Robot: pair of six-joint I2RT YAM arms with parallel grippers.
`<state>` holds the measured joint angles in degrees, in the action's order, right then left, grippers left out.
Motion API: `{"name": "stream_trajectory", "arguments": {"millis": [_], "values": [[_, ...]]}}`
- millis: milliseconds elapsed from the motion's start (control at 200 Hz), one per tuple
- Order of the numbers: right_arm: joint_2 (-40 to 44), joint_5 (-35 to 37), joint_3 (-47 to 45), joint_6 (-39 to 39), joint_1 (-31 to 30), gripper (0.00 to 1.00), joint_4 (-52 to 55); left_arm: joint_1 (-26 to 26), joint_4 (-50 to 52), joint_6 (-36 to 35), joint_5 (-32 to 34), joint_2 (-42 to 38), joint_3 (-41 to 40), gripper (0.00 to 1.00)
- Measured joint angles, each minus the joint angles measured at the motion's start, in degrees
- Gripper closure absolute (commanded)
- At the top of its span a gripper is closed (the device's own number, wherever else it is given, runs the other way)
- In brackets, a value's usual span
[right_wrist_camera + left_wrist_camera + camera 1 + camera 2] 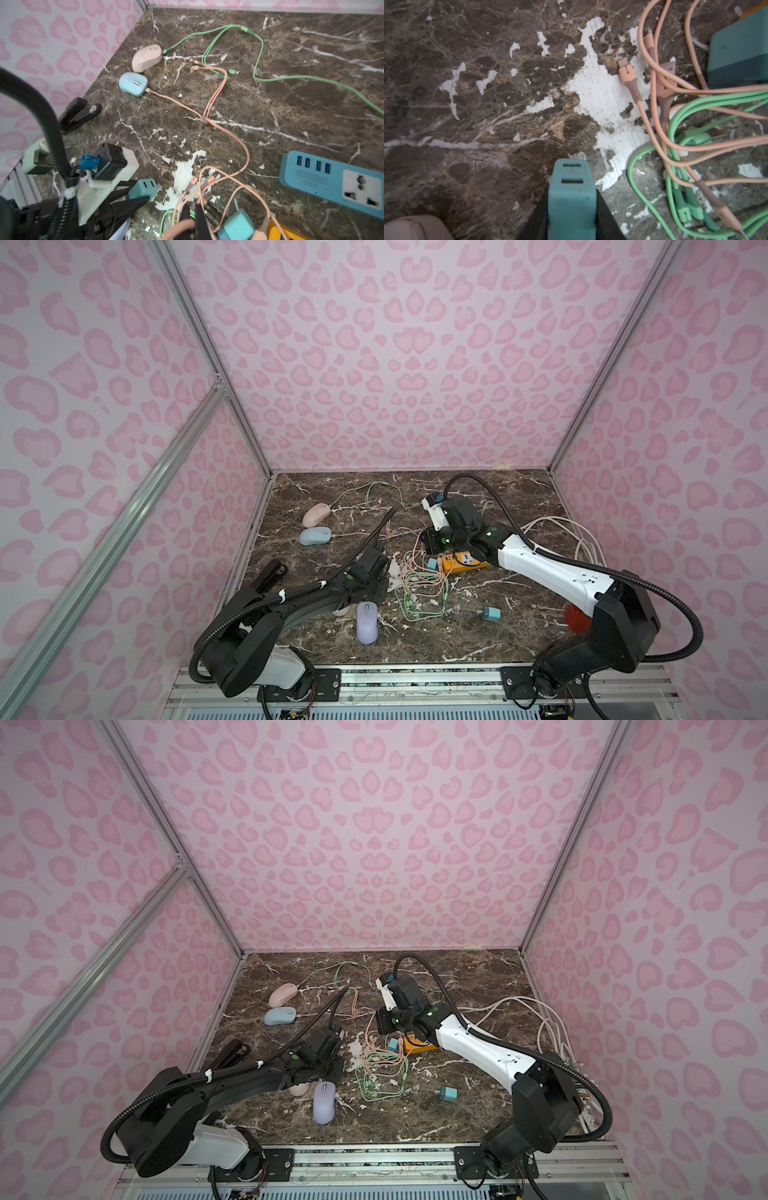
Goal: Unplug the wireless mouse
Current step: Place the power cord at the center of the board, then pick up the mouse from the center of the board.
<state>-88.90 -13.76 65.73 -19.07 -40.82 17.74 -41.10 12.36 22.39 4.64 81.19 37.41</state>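
Table (291,104) had dark brown marble look, white veins, chipped white patches. Rounded matte blue mouse (133,83) sat near black stapler (80,114), peach cable (204,118) plugged in its nose. Pink mouse (147,58) sat farther from stapler, on green cable (244,29). Left pincer (572,199) clamped on blocky teal charger (572,180), two slots on face. Right pincer (192,207) tips together among peach loops.

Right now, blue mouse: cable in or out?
In. In the right wrist view a pink cable's connector meets the front edge of the blue mouse, with no gap visible between them.
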Motion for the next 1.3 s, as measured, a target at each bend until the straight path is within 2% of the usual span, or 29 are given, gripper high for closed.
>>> {"name": "stream_trajectory", "arguments": {"millis": [40,145,220,400,525,660,815,995,1170,1300], "values": [[-0.66,0.07,-0.48,-0.33,-0.85,0.98,-0.17,0.00,0.61,0.04,-1.03,-0.61,-0.07,0.41],[-1.86,1.27,-1.20,-1.27,-2.78,0.59,-0.31,-0.04,2.84,-0.02,-1.01,-5.88,0.44,0.30],[-1.55,3.76,-1.42,-0.87,-3.89,0.49,-0.02,0.09,4.87,-0.02,0.61,-11.19,2.43,0.27],[3.02,7.52,-1.03,1.88,-4.94,0.49,0.20,1.42,10.88,-1.38,6.14,-23.37,7.96,0.27],[1.44,3.43,1.01,3.19,-4.50,0.53,-0.52,2.54,15.06,-1.73,8.09,-30.95,10.43,0.27],[-7.13,-4.31,8.00,3.06,-4.63,0.53,-1.75,2.73,18.05,-3.58,8.46,-35.36,14.10,0.30],[-22.58,-10.54,24.41,2.49,-6.10,0.54,-0.92,2.84,21.18,-7.56,9.75,-37.24,15.96,0.31],[-36.30,-14.95,35.47,-7.34,-8.66,0.46,-2.10,3.10,23.91,-10.29,10.21,-41.48,16.55,0.32],[-40.63,-15.80,34.62,-22.53,-10.91,0.43,-11.61,3.10,25.86,-11.72,10.05,-45.46,15.72,0.35],[-44.39,-12.20,34.23,-31.98,-10.95,0.43,-18.86,3.10,25.79,-11.91,9.03,-49.11,14.99,0.35]]}}
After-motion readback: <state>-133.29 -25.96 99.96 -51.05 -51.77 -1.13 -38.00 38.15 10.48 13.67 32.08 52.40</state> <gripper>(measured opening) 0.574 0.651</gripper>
